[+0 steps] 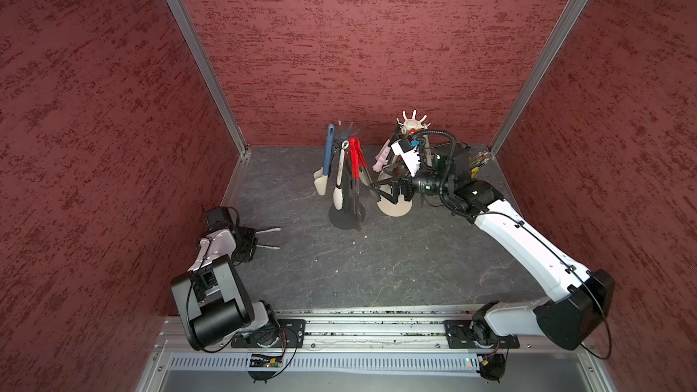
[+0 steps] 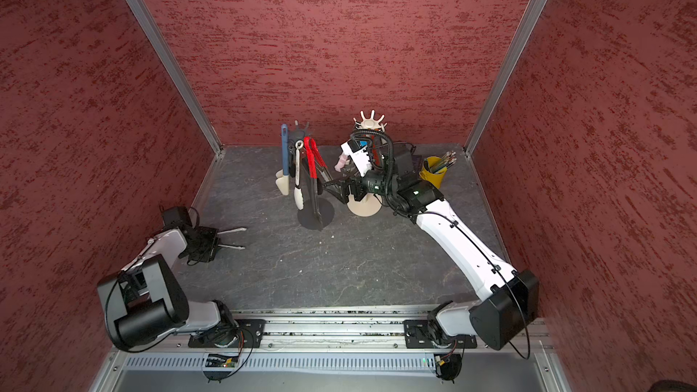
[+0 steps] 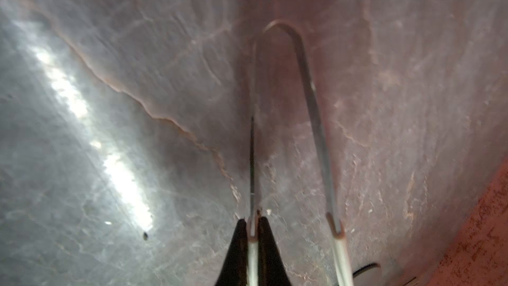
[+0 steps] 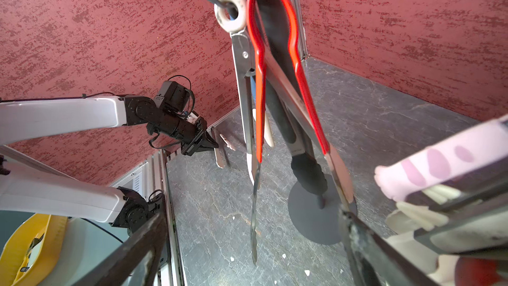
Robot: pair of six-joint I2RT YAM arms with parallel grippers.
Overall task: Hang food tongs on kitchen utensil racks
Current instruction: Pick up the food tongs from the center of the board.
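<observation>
**Left wrist view: last loose tongs [image 3: 316,122] pinched, hanging not yet done**

My left hand [image 3: 252,220] has its fingers pressed together on one arm of the loose tongs, right where bare metal meets the pale sleeve. The other arm runs free alongside.

The long axis goes straight out ahead of my fingertips, about level and low over the table [image 1: 377,265]. Whether it touches or sits just clear, I can't tell through the blur. From here the two arms meet in a rounded bend at the far end, so the bend leads. In a top view the loose tongs [image 1: 272,229] show only as two prongs poking out ahead.

Progress, as I judge it: nearly there. Well ahead of this hand, the dark rack [image 1: 339,222] already carries hung tongs [image 1: 353,160] in red, blue, cream and black. The pale rack [image 1: 413,120] beyond it has a pink pair and more, partly hidden. My right hand [image 1: 374,190] sits spread wide and empty between the two racks.

No other pair lies on the table, so this looks like the last one: lift, carry, hook.
</observation>
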